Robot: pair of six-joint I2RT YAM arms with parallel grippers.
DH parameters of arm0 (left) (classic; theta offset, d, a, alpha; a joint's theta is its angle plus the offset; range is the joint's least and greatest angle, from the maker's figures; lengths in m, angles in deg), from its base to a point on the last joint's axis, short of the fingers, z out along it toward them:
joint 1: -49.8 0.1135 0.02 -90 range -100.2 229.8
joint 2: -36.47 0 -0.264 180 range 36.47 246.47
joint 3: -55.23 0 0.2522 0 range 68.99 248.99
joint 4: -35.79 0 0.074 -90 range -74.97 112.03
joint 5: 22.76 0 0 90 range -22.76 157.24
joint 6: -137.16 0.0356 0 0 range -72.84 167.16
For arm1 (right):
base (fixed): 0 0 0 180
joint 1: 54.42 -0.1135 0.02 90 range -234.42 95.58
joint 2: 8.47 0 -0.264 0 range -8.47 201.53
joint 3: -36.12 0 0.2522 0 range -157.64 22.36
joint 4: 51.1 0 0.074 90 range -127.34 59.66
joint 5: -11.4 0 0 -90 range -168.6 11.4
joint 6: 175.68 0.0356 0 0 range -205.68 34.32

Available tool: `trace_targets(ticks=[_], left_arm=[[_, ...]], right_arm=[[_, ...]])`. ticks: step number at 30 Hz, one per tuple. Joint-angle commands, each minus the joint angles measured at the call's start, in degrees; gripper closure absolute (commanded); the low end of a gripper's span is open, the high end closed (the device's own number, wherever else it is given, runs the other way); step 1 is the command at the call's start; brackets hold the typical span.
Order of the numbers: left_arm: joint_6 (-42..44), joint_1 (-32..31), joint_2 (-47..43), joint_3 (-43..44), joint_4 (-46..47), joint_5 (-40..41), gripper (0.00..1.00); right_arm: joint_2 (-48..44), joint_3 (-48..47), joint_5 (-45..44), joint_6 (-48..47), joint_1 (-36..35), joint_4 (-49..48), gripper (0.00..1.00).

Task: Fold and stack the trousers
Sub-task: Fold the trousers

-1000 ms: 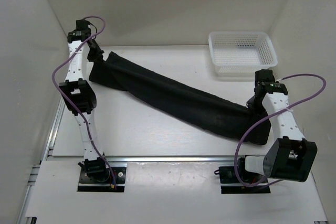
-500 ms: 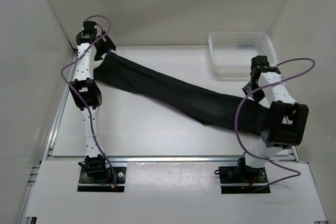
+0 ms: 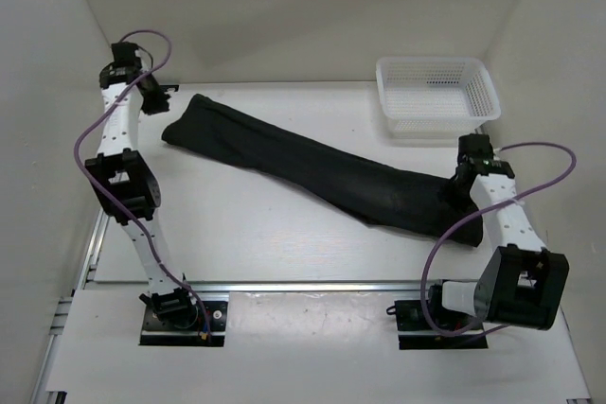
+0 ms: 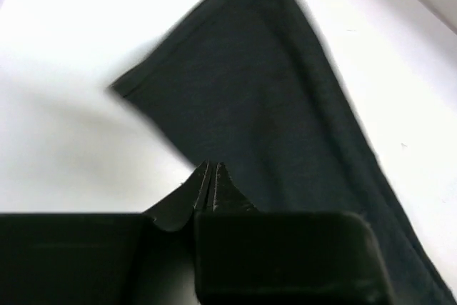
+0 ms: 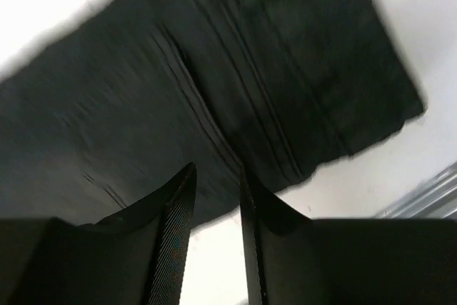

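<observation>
Your top view is bright and evenly lit, with the white table (image 3: pixel 284 234) close to glare and only faint shadows. Both wrist views are blurred: the trousers (image 4: pixel 285 119) smear at 9 o'clock, and the table burns out white.

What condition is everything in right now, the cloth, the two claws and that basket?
Black soft-fabric trousers: stretched out slantwise on the white table, held by nothing.
Left gripper: shut, empty, near one end.
Right gripper: slightly open, empty, over the other end.
White plastic mesh basket: upright, apart from the trousers.
</observation>
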Motion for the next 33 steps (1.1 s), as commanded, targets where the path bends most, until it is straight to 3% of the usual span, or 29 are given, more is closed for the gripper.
trace_targets(ticks=[1,2,3,4,5,6,9,11,16,17,20,21,24,25,27,28,29,33], left_arm=[[-2.49,3.29,-1.92,-8.91,-0.68,1.12,0.90],[-3.46,3.99,-1.92,-10.42,-0.69,1.12,0.60],[-4.16,4.00,-1.22,-12.00,-0.69,-0.19,0.37],[-4.78,4.87,-0.60,-14.54,-0.69,-1.77,0.21],[-5.57,4.88,-0.60,-15.44,0.18,-1.78,0.11],[-5.57,4.88,1.14,-15.45,0.80,-2.57,0.06],[-5.57,4.88,5.27,-13.61,0.80,-3.37,0.04],[-5.57,3.48,7.48,-10.71,0.80,-4.76,0.04],[-7.50,2.95,13.37,-6.49,0.80,-6.09,0.11],[-7.51,2.95,13.99,-5.44,0.80,-6.61,0.25],[-8.04,2.95,16.27,-2.72,0.80,-6.62,0.44],[-8.04,2.95,16.89,-1.92,0.80,-6.62,0.57],[-8.56,2.95,18.47,1.41,0.80,-7.23,0.83],[-8.56,2.95,19.17,2.13,0.80,-7.23,0.90],[-8.56,2.95,19.18,2.74,0.80,-7.76,0.90],[-8.56,2.95,18.48,2.75,0.80,-7.15,0.90],[-8.56,2.95,17.26,2.75,0.80,-7.15,0.90],[-9.09,2.95,13.73,0.91,0.80,-1.45,0.90]], right_arm=[[-2.84,5.39,8.73,1.93,0.21,0.85,0.65],[-3.37,6.62,13.28,2.71,0.21,0.32,0.65],[-4.16,8.81,15.50,3.24,0.21,0.32,0.61],[-4.17,9.96,17.26,4.20,0.21,-0.20,0.55],[-4.78,10.93,18.76,4.82,0.21,-0.21,0.51],[-5.56,11.90,19.90,5.35,0.74,-1.69,0.43],[-6.28,15.41,24.48,5.88,4.41,-4.59,0.22],[-5.58,16.48,26.32,5.88,6.27,-5.56,0.20],[-1.19,16.48,25.80,6.40,7.69,-9.26,0.20],[-0.40,16.48,25.80,6.41,7.69,-9.87,0.20],[3.47,16.48,25.28,7.63,7.69,-12.15,0.27],[5.13,16.48,25.28,7.64,7.69,-12.95,0.30],[9.34,13.50,22.48,8.25,7.16,-15.23,0.44],[10.85,12.45,19.85,8.25,7.16,-15.24,0.56],[14.88,8.67,18.43,6.85,7.16,-15.24,0.72],[15.86,7.52,17.81,6.15,7.16,-15.24,0.91],[16.48,6.56,17.81,5.62,7.16,-14.54,0.98],[17.02,3.12,16.49,2.38,7.16,-13.23,1.00]])
